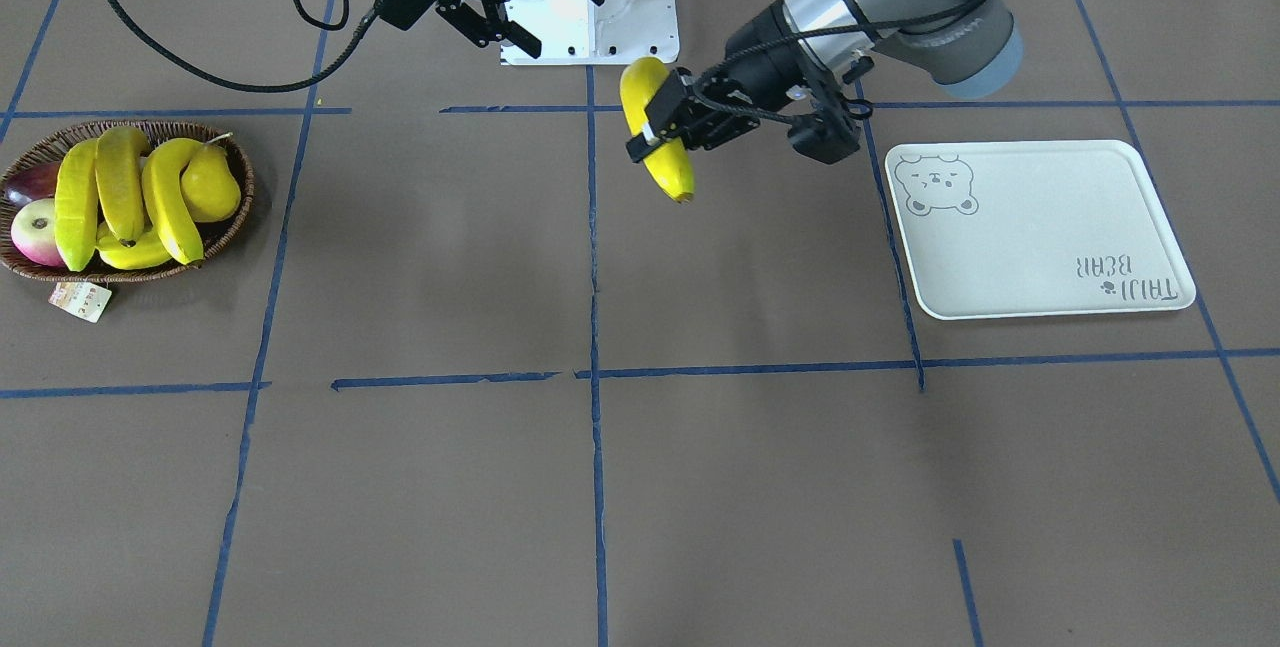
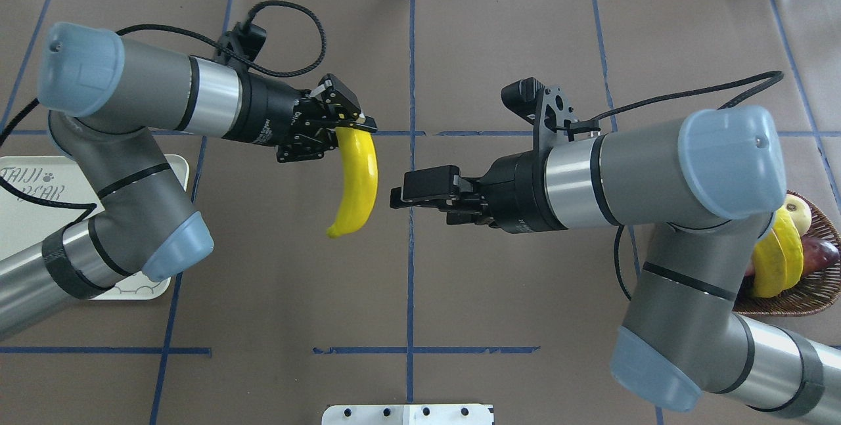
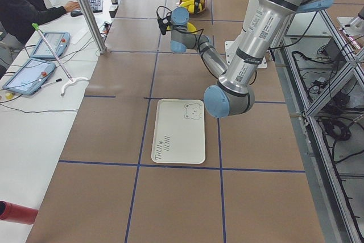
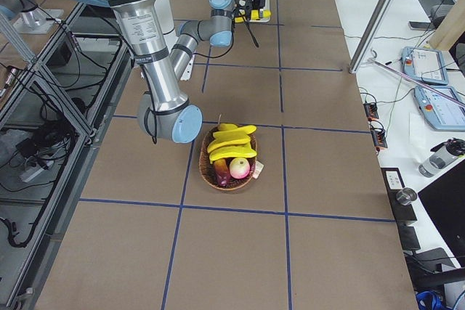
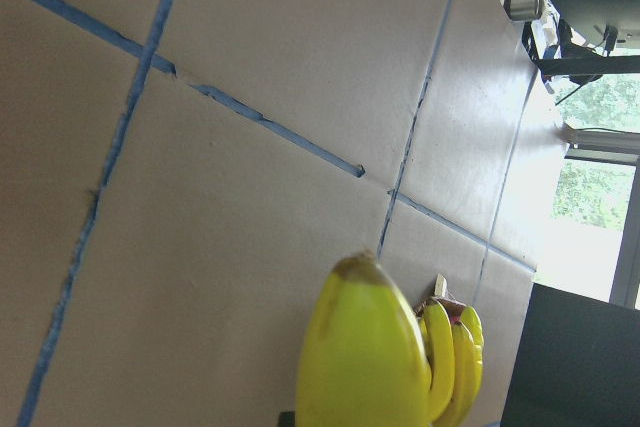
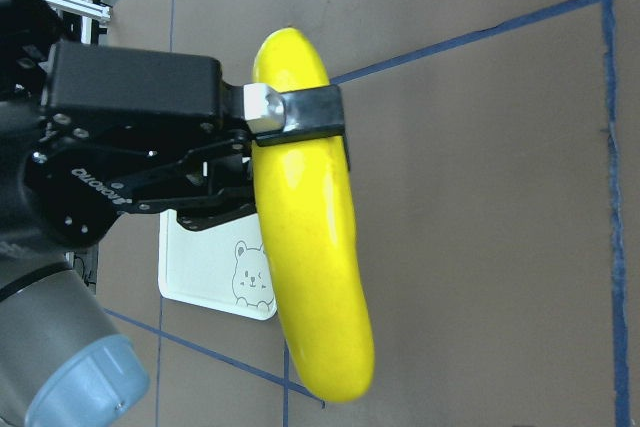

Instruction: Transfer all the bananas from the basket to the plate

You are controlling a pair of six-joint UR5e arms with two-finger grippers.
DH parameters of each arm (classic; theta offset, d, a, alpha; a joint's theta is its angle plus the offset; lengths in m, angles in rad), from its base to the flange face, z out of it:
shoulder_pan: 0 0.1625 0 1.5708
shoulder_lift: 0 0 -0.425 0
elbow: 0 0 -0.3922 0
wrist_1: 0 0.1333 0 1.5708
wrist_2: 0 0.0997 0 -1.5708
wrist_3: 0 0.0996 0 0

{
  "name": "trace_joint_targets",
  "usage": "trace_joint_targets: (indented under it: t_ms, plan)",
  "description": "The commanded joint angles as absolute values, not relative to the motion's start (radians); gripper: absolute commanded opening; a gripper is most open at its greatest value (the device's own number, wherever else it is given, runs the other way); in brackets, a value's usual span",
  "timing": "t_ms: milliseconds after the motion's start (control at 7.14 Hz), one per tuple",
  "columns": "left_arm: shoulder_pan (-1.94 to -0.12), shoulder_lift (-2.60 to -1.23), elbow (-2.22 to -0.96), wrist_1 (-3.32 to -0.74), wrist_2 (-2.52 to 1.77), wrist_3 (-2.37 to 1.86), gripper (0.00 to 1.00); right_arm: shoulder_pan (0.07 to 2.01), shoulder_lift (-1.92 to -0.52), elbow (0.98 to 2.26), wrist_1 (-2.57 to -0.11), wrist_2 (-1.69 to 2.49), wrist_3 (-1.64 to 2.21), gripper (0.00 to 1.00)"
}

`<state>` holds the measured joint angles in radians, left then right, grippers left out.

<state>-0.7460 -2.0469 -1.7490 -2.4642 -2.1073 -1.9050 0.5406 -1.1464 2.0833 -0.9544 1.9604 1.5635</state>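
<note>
"So, the left gripper (image 1: 655, 132)?"
"Clamped on one banana (image 1: 672, 172), in the air near the plate (image 1: 1040, 257)."
"And the right gripper (image 1: 548, 3)?"
"Jaws spread wide, farther from the plate. The other bananas (image 1: 120, 182) lie in the basket (image 1: 243, 195), well apart from the plate."

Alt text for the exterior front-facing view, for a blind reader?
The left gripper holds a yellow banana in the air, short of the empty plate. More bananas lie in the basket; the right gripper hangs open.
</note>
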Motion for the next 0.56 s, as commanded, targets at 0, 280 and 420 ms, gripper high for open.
trace_joint_targets:
  t_ms: [0,280,420]
  plan:
    - [-0.863,-1.894,-1.785,-2.335,-2.114,-1.78,0.0,0.613,-1.202,2.114,-0.999,1.963,1.559,1.0]
    - [-0.917,-1.676,-1.807,-2.31,-2.1,-1.535,0.0,0.668,-1.25,2.114,-1.008,1.956,1.554,0.99]
    - [-0.949,-1.561,-1.795,-2.309,-2.102,-1.373,0.0,0.698,-1.262,2.109,-1.034,1.954,1.549,1.0]
